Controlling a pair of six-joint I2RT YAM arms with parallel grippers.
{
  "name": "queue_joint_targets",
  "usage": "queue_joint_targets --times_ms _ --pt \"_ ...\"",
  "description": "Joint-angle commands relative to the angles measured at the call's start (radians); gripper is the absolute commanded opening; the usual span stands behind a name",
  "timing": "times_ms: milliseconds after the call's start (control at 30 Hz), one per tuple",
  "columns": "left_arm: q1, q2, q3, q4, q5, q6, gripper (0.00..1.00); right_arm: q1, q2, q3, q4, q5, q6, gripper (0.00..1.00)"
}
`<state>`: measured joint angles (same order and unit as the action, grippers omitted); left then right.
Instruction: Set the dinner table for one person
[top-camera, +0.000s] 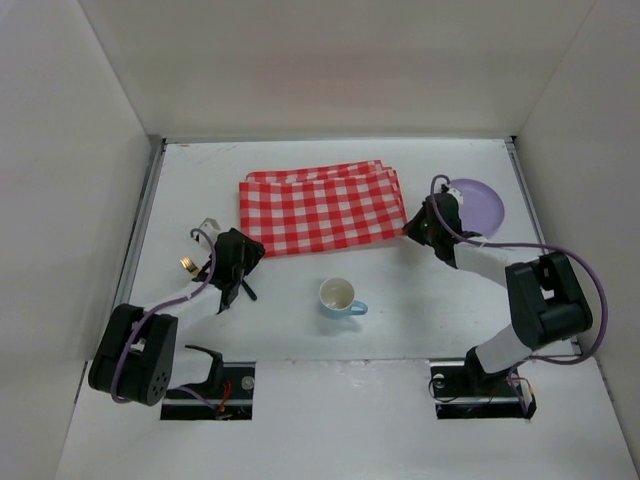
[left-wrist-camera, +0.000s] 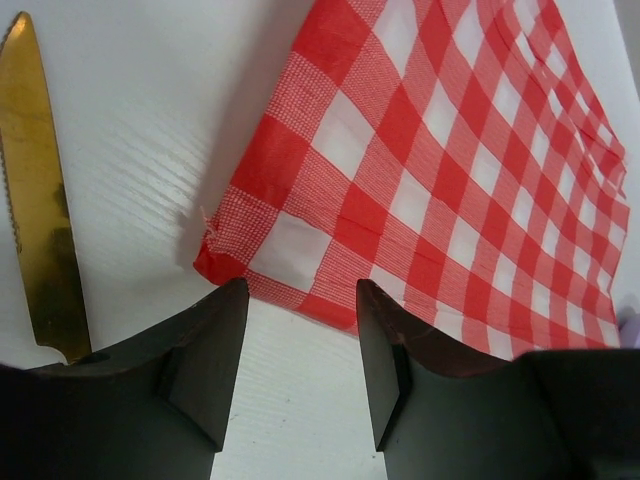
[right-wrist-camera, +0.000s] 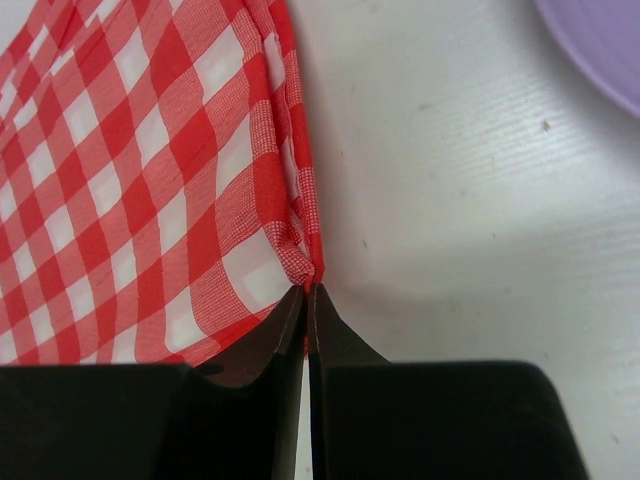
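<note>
white walls box in the dinner table (top-camera: 300, 340), a wide white top running from my two bases out to the far wall. on its far half lies the folded red-and-white checked cloth (top-camera: 320, 210), flat, its layers stacked. my right gripper (right-wrist-camera: 308, 292) is down at the cloth's near right corner, fingers pinched together with the hem of that corner caught between the tips. my left gripper (left-wrist-camera: 303, 300) sits low at the near left corner, fingers spread and holding nothing; the corner lies just beyond the tips, not between them. a gold knife (left-wrist-camera: 35, 200) lies on the table just left of it, apart from the cloth. a purple plate (top-camera: 480, 203) rests near the cloth's right edge, and a cup (top-camera: 338, 296) stands nearer me, between the arms.

i judge the step in hand to be taking the cloth by its two near corners so it can be spread as a mat; plate, cup and knife are not yet set on it. next, my left fingers need to ease forward around their corner and close. after that both arms should lift and draw evenly, or the cloth will likely skew, and the cup looks to be in the path toward me.
</note>
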<state>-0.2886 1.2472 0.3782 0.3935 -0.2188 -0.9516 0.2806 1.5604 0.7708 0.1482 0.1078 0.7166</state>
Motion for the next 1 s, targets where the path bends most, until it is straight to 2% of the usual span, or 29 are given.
queue_joint_targets --times_ms 0,267,367,700,967 --pt "-0.011 0.017 0.024 0.031 -0.034 0.017 0.45 0.005 -0.063 -0.051 -0.006 0.047 -0.014 0.09" --pt "-0.024 0.049 0.034 0.035 -0.054 0.020 0.44 -0.037 -0.137 -0.163 0.023 0.059 0.035 0.09" --pt "-0.028 0.055 0.033 0.039 -0.042 0.019 0.44 -0.039 -0.132 -0.159 0.025 0.061 0.040 0.10" --pt "-0.001 -0.083 -0.030 0.030 -0.076 0.017 0.44 -0.071 -0.210 -0.237 -0.002 0.075 0.047 0.09" --pt "-0.089 -0.017 0.005 -0.033 -0.051 -0.016 0.43 -0.062 -0.234 -0.246 0.008 0.063 0.044 0.09"
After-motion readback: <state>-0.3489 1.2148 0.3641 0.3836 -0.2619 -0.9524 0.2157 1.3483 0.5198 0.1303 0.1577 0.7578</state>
